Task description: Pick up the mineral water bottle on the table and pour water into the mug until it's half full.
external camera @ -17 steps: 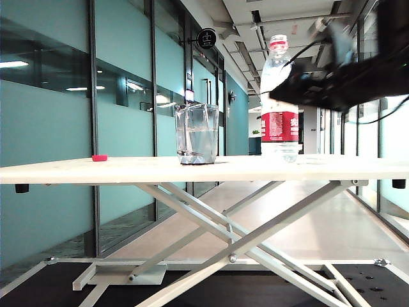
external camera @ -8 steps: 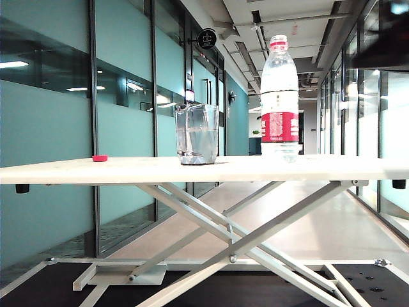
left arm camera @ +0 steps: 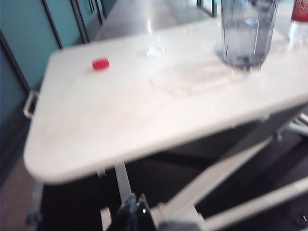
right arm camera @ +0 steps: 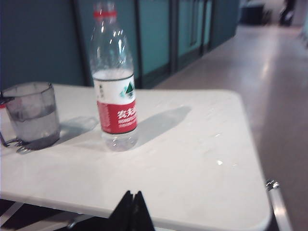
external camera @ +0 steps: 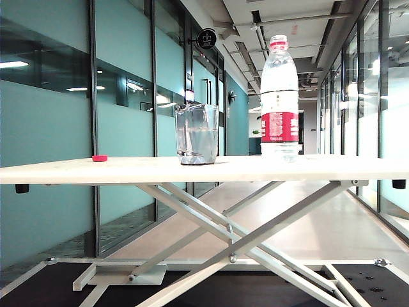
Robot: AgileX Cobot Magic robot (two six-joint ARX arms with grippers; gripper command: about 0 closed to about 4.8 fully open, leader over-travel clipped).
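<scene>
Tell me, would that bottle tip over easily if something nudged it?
Probably. The bottle is tall and narrow, and looks nearly empty, so likely light. Its thin clear plastic would probably dent under a squeeze. No cap shows on it, so tipping might spill what little remains.

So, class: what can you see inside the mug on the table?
The mug holds clear water, roughly half full. Nothing else shows inside.

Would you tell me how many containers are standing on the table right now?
2. The mug stands near the middle of the table, holding some water. The mineral water bottle stands upright to its right in the exterior view, apart from it. Nothing appears hidden.
</scene>
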